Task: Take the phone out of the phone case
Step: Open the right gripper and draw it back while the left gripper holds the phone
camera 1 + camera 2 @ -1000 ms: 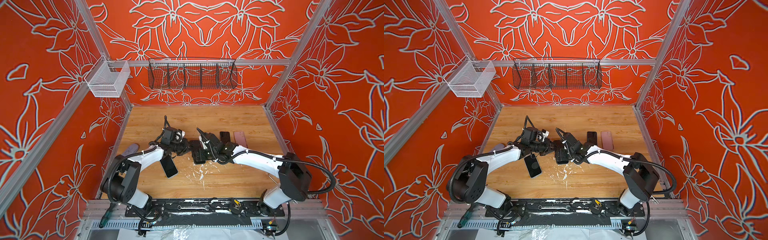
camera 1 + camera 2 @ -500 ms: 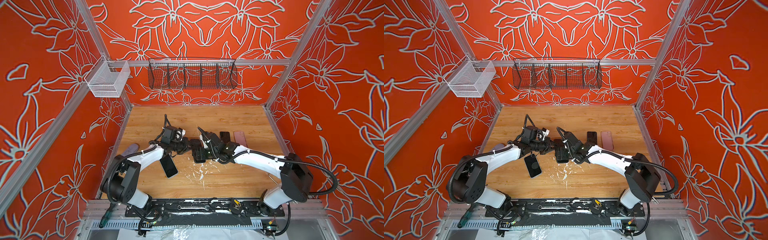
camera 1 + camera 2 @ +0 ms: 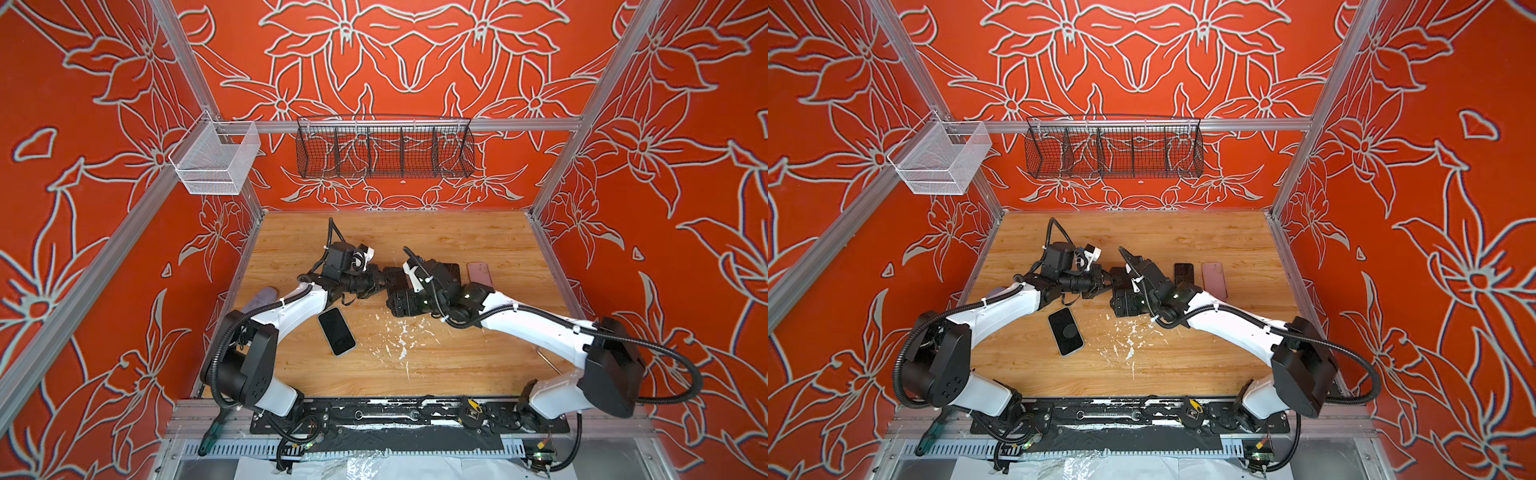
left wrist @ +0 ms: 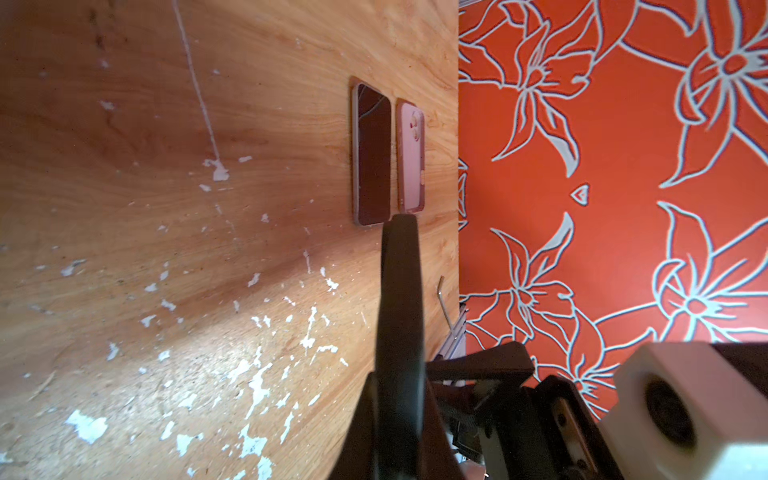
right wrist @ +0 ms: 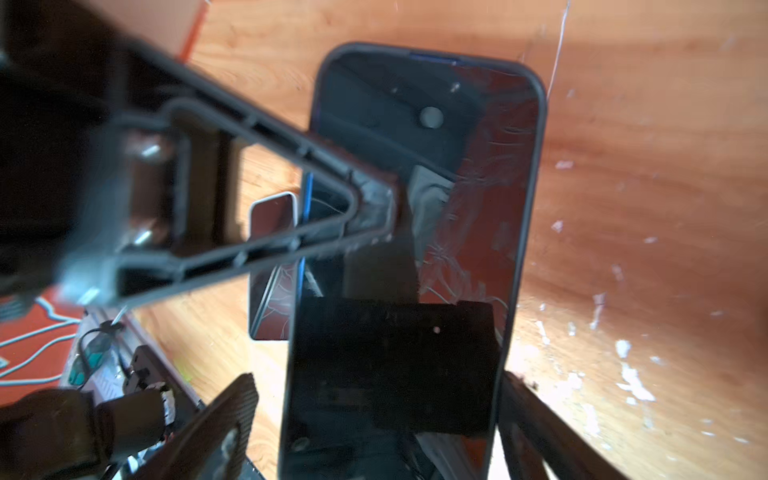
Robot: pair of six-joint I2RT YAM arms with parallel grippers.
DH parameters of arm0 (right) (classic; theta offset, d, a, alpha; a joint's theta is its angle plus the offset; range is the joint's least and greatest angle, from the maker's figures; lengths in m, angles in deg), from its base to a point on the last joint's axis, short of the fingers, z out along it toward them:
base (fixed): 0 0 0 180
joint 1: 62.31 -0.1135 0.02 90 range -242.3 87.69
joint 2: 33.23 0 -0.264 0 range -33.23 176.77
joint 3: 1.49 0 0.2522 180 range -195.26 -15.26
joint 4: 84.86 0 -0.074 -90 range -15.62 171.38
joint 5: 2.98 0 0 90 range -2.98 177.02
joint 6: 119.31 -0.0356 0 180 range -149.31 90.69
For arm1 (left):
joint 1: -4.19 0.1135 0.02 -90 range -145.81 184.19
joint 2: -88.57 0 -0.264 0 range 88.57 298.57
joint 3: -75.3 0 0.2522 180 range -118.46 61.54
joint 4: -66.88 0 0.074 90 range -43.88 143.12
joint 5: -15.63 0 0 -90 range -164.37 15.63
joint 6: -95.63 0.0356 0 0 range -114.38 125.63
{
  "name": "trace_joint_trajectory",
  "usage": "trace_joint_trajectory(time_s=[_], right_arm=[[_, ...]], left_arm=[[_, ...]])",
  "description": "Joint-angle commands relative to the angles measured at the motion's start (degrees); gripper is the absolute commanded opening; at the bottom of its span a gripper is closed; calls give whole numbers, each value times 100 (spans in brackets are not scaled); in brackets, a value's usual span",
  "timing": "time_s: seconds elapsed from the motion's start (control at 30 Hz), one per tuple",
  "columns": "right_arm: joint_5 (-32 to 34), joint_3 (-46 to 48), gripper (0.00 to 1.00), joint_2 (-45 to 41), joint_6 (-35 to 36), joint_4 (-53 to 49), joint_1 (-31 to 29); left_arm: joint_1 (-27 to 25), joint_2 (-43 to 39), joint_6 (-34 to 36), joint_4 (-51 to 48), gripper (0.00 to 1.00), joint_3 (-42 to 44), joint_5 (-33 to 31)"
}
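Note:
The dark phone in its dark phone case [image 5: 415, 208] has a cracked screen. It is held up off the table between the two arms, mid-table in both top views [image 3: 394, 277] [image 3: 1119, 277]. My left gripper [image 4: 400, 374] is shut on its long edge, which shows edge-on as a dark strip [image 4: 400, 291]. In the right wrist view those fingers [image 5: 370, 199] pinch the screen side. My right gripper [image 5: 374, 403] is open around the phone's lower end. One finger [image 5: 232, 415] stands clear of the side and the other lies close against it.
A light-rimmed phone [image 3: 336, 331] lies screen up near the left arm. A dark-screened phone [image 4: 372, 153] and a pink one lying face down [image 4: 410, 156] rest side by side right of centre, toward the back. A lavender case [image 3: 259, 298] lies at the left edge, and a hex key [image 3: 546, 361] at the front right.
My right gripper's fingers have spread wider around the phone. The left gripper stays shut on its edge. Both arms have risen a little.

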State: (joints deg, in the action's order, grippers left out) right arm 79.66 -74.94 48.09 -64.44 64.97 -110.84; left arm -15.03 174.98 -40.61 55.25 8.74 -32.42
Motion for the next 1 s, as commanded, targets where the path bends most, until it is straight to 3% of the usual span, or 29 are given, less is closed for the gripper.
trace_joint_trajectory(time_s=[0.0, 0.23, 0.5, 0.97], right_arm=[[-97, 200, 95, -593, 66, 34, 98], [-271, 938, 96, -1785, -220, 151, 464], [-176, 1434, 96, -2787, -202, -38, 732], [-916, 1712, 91, -2582, -620, 659, 881]], left_arm=[[125, -51, 102, 165, 0, -275, 23], [159, 151, -289, 355, 0, -394, -150], [114, -102, -1049, 970, 0, -91, -1179], [61, -381, -1870, 2630, 0, 480, -1755]])
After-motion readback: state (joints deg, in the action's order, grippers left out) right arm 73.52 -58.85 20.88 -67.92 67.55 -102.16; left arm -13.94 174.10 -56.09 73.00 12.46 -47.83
